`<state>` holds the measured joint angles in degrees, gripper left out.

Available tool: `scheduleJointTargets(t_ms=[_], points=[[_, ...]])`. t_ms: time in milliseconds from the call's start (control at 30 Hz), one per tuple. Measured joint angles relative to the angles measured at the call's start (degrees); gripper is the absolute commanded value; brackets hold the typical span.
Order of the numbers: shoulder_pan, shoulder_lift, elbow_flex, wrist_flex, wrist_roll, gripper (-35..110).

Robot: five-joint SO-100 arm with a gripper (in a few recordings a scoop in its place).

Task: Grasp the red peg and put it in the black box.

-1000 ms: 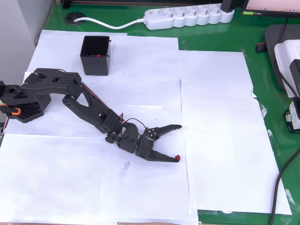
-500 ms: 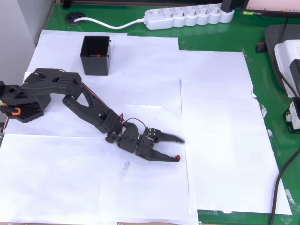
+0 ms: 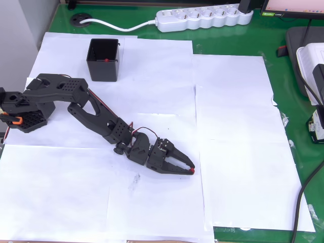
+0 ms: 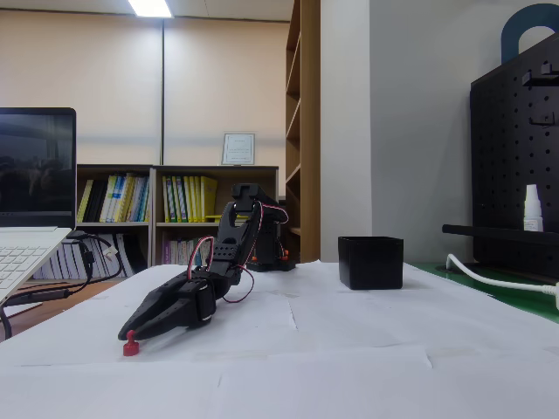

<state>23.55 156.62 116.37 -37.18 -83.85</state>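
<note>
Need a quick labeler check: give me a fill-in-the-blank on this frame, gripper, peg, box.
1. The gripper has its fingers closed around the ____ peg.
2. In the overhead view, the black box sits toward the picture's upper ____ corner.
3. The peg stands on the white ____ that covers the table.
4. In the fixed view, the box stands to the ____ of the gripper.

Missing words: red; left; paper; right

bare paper point(image 3: 152, 96) lies before black box point(image 3: 103, 59).
</note>
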Motion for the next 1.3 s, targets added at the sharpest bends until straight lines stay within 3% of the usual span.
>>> scheduleJointTargets(t_ms=[167,300,533,1000,1300], points=[[0.00,0.00,0.00,0.00,0.18,0],[0.00,0.00,0.00,0.00,0.09,21],[0.00,-0.70,-1.93,0.09,3.08,23],[0.26,-10.20,-6.42,16.79,5.36,23],[0.35,-10.20,-5.36,18.37,3.08,22]])
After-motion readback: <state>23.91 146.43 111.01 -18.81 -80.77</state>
